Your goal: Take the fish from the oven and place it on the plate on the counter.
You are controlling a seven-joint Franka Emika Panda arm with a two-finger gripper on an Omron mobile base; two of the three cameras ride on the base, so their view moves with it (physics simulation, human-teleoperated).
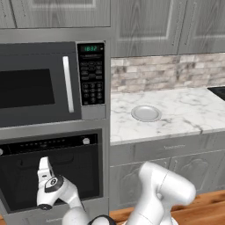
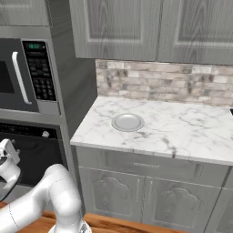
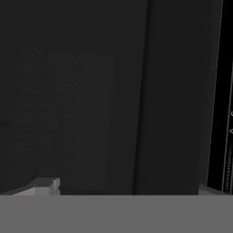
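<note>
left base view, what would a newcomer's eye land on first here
The white arm dominates, curling up from the lower right with its hand raised against the oven's dark glass door, under the black control strip. Next comes the small pale plate, bare on the white marble counter to the right. Above the oven sits the microwave with its silver handle and keypad.

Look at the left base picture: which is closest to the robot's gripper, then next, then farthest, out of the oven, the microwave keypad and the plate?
1. The oven: the gripper is right at its dark door, low on the left.
2. The microwave keypad: above the oven, up and to the right.
3. The plate: farthest, off right on the counter.
</note>
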